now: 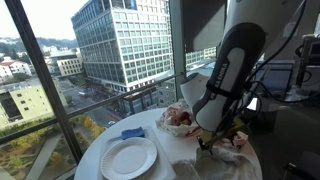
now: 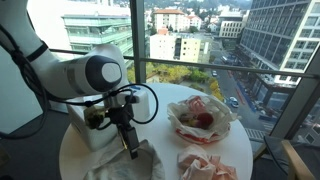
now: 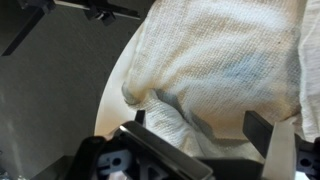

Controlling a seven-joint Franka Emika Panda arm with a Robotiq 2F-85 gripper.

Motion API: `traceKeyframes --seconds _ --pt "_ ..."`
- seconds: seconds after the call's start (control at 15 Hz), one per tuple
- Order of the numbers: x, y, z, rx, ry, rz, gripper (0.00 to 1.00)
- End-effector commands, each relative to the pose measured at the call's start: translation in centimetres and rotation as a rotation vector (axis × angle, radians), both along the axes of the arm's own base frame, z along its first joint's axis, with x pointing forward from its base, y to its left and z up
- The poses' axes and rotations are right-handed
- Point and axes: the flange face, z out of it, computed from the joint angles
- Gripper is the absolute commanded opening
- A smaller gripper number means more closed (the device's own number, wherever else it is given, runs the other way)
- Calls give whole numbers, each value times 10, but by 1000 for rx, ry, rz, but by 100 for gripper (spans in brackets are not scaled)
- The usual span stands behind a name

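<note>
The towel (image 3: pixel 220 70), white and rumpled, lies at the table (image 2: pixel 165 100) edge farthest from the window, seen in an exterior view (image 2: pixel 150 160) as a crumpled heap. The gripper (image 3: pixel 200 125) points down over it with its fingers (image 3: pixel 268 135) spread wide, a fold of cloth bulging between them (whether the pads touch it cannot be told). In an exterior view the gripper (image 2: pixel 130 148) hangs right over the heap. Toward the window edge sits an open white bag of red things, with a crumpled wrapper (image 2: pixel 205 165) near it. A plate (image 1: pixel 128 157) sits at another edge, a blue cloth (image 1: pixel 133 132) just beside it.
</note>
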Motion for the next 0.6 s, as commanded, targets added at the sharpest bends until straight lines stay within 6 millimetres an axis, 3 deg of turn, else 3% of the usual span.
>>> traceKeyframes --seconds 0.0,0.13,0.2,0.53 --pt "-4 10 42 133 -82 -5 100" --pt "-7 15 48 178 -91 -10 100" --pt "3 12 37 127 -59 0 100" --pt "-2 13 44 166 -70 -7 100"
